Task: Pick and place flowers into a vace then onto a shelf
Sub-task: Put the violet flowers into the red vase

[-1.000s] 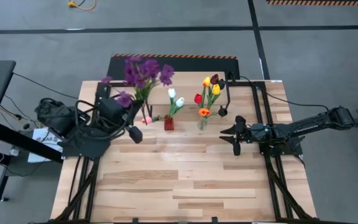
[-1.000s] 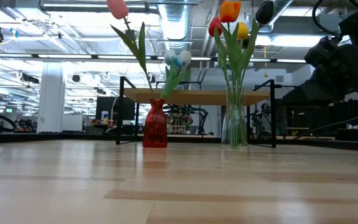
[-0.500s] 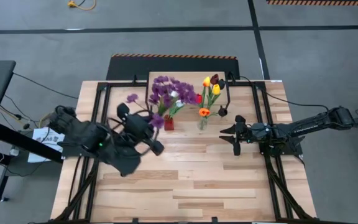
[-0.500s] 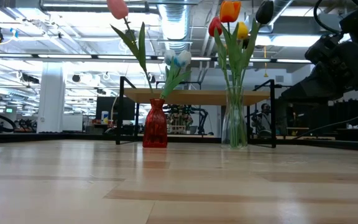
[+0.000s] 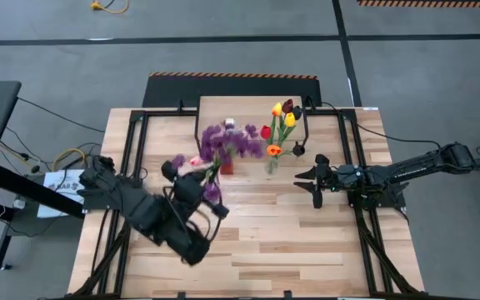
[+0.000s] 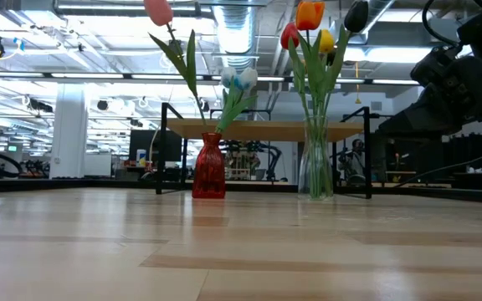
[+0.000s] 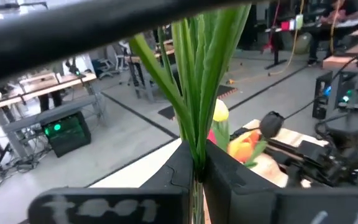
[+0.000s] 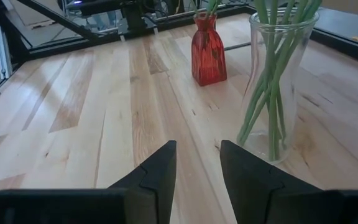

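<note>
The left gripper (image 5: 197,193), left of centre in the overhead frame, is clenching the green stems of a bunch of purple sprig flowers (image 5: 230,142), whose blooms are hanging over the small red glass vase (image 6: 209,165). In the left wrist picture the dark fingers (image 7: 180,167) are pinching the stems (image 7: 194,93). The tall clear glass vase (image 6: 315,163) is holding red, orange and yellow tulips (image 6: 311,14) before the low light-wood shelf (image 6: 266,129). The right gripper (image 5: 316,182), at centre right, is waiting with its fingers (image 8: 151,171) parted and empty.
</note>
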Controlling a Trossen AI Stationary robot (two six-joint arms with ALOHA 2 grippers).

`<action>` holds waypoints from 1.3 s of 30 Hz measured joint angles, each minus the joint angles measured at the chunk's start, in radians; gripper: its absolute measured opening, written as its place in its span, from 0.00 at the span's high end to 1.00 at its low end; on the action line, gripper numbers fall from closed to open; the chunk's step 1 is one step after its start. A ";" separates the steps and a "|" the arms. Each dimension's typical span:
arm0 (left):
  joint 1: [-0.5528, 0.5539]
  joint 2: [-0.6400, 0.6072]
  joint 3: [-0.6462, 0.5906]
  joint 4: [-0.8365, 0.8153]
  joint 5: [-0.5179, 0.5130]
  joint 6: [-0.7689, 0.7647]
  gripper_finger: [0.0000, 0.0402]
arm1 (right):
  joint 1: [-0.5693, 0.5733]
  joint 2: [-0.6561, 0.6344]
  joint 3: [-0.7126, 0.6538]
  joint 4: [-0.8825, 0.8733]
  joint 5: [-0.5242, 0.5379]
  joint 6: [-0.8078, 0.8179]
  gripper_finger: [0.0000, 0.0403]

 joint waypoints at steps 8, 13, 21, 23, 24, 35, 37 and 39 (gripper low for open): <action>-0.104 0.035 -0.001 -0.078 -0.042 -0.139 0.99 | 0.000 0.000 0.000 0.005 0.000 -0.019 0.71; -0.119 0.033 -0.027 0.117 0.034 -0.035 0.99 | 0.000 0.000 0.000 0.018 0.000 -0.021 0.71; -0.125 0.034 -0.176 0.813 0.374 0.480 0.99 | 0.000 0.000 0.000 0.015 0.000 -0.021 0.71; -0.125 0.034 -0.215 1.002 0.449 0.633 0.99 | 0.000 0.000 0.000 0.015 0.000 -0.021 0.71; -0.125 0.034 -0.237 1.104 0.494 0.707 0.99 | 0.001 0.000 0.000 0.015 0.000 -0.021 0.71; -0.073 0.006 -0.570 1.678 0.803 1.135 0.99 | 0.001 0.000 0.000 0.014 0.000 -0.029 0.71; -0.067 -0.008 -0.620 1.715 0.835 1.172 0.99 | 0.001 0.000 0.000 0.014 0.000 -0.029 0.71; -0.063 -0.033 -0.676 1.766 0.860 1.205 0.99 | 0.001 0.000 0.000 0.014 0.000 -0.030 0.71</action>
